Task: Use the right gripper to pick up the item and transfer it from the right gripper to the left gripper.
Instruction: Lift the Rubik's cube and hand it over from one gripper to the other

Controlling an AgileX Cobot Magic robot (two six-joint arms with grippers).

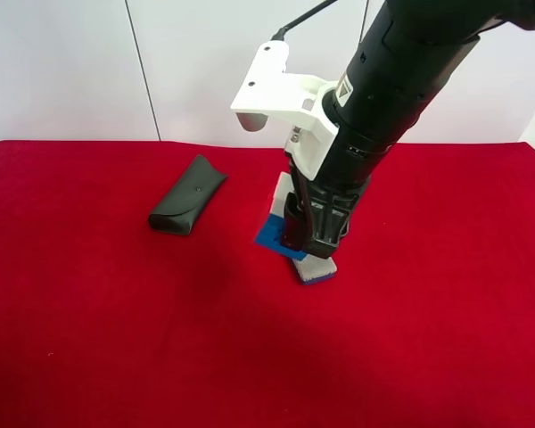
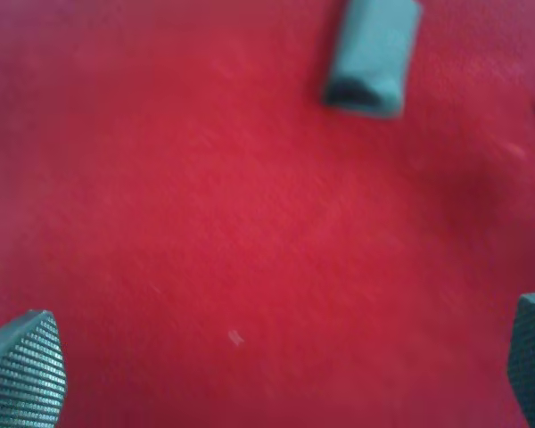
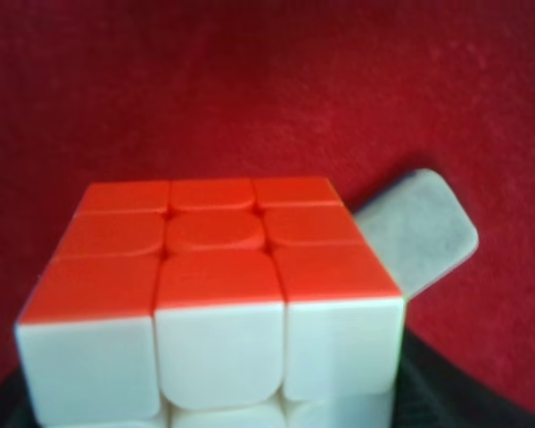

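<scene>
The item (image 1: 272,234), a small puzzle cube, shows a blue and a white face in the exterior high view. In the right wrist view the item (image 3: 214,294) fills the lower half of the picture with a red and a white face. The right gripper (image 1: 305,242) reaches straight down from its thick black arm with the white bracket and is shut on the item. Dark fingers (image 3: 464,397) flank the cube. The left gripper (image 2: 276,374) is open over bare red cloth, nothing between its fingertips (image 2: 22,370). It is out of the exterior high view.
A grey oblong eraser (image 1: 316,269) lies on the cloth well below the raised cube, and the eraser (image 3: 419,232) pokes out beside the cube's corner. A dark green glasses case (image 1: 187,207) lies on the red cloth (image 1: 89,312) apart from the arm; the same case (image 2: 372,55) shows blurred.
</scene>
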